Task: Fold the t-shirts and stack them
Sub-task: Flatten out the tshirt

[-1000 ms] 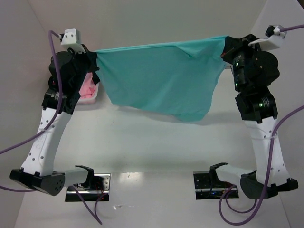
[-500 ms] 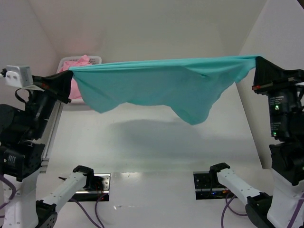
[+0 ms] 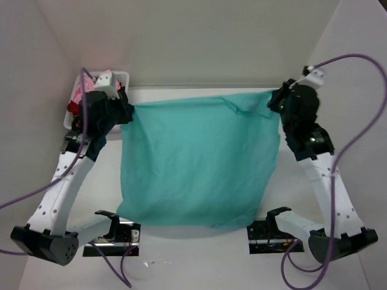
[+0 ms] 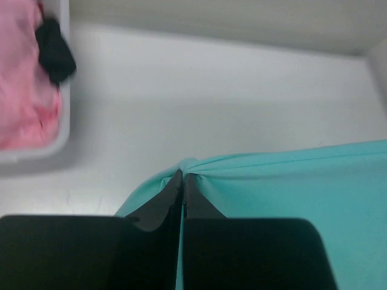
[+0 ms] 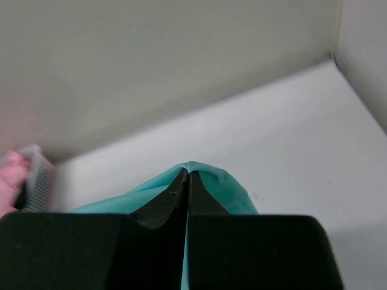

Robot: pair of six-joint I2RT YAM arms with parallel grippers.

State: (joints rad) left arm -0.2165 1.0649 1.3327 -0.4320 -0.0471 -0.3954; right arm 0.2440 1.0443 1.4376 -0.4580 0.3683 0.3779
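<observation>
The left fingers were pressed together on the far left corner of the teal t-shirt, the cloth gathered into a small peak right at their tips and running off to the right in taut folds. The right fingers were likewise clamped shut on the far right corner, where a rounded hump of teal cloth rose just past the tips and trailed away to the left. From above, the shirt's far edge ran almost straight between the two pinched corners, with a few creases near the right one, and the rest of the cloth spread in a broad, roughly square sheet toward the near edge of the tabletop, its free hem ending just short of the arm bases. The sheet did not lie flat on the surface: its far edge was held up in the air. At the far left corner, beside the left fingers and apart from the teal cloth, stood a white lattice basket holding the crumpled pink t-shirt, with a small dark lump on top of it.
</observation>
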